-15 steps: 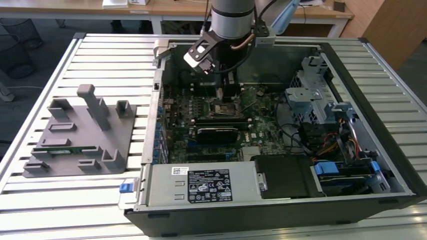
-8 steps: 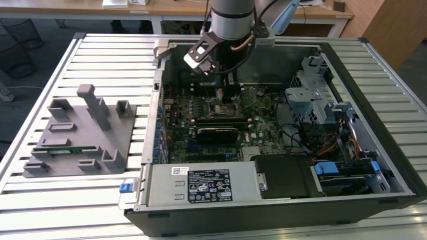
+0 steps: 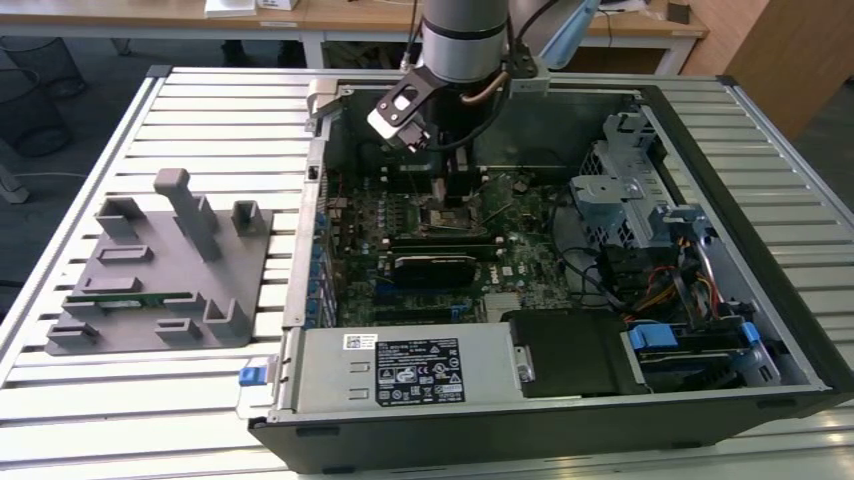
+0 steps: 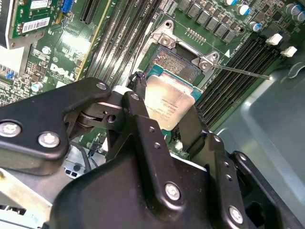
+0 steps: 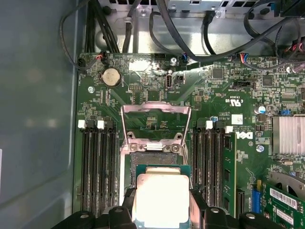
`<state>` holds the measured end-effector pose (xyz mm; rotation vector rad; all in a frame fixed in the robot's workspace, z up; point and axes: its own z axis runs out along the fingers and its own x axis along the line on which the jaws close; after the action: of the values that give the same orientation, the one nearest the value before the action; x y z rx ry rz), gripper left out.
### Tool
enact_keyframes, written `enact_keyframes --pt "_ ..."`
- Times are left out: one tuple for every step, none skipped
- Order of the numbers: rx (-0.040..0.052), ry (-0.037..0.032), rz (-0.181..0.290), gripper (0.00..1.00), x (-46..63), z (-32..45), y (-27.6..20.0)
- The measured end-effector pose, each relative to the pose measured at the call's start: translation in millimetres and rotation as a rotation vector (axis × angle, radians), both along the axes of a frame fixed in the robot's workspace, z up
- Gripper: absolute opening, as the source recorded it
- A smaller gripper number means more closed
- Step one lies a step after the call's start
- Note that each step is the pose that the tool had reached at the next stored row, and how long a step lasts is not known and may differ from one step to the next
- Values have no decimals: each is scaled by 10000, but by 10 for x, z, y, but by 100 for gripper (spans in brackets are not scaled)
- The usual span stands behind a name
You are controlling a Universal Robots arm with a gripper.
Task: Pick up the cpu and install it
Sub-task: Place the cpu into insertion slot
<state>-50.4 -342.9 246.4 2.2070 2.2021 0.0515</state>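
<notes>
The end effector (image 5: 161, 210) is clamping the cpu (image 5: 159, 191) by two opposite edges and holding it just over the open socket (image 5: 152, 160), and I'm guessing it's light, stiff, slick and fragile underneath.

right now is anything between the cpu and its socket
Nothing visible does. The gripper holds the cpu partly over the open socket; the socket's metal cover plate is flipped back, away from the opening, and the bare contacts that show are clear. The part under the cpu is hidden.
</notes>
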Motion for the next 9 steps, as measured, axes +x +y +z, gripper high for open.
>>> enact_keyframes --pt "-4 1 -2 53 0 -1 0" --pt "-21 -1 -1 53 0 -7 1" --pt "-34 -1 -1 53 0 -12 1" --pt "-37 -2 -1 53 0 -18 1" --pt "-38 -13 0 53 0 -26 1" --pt "-37 -22 -1 53 0 -36 1" --pt "-37 -22 0 53 0 -43 1" --pt "-38 -22 0 53 0 -49 1" --pt "-38 -22 0 53 0 -55 1"
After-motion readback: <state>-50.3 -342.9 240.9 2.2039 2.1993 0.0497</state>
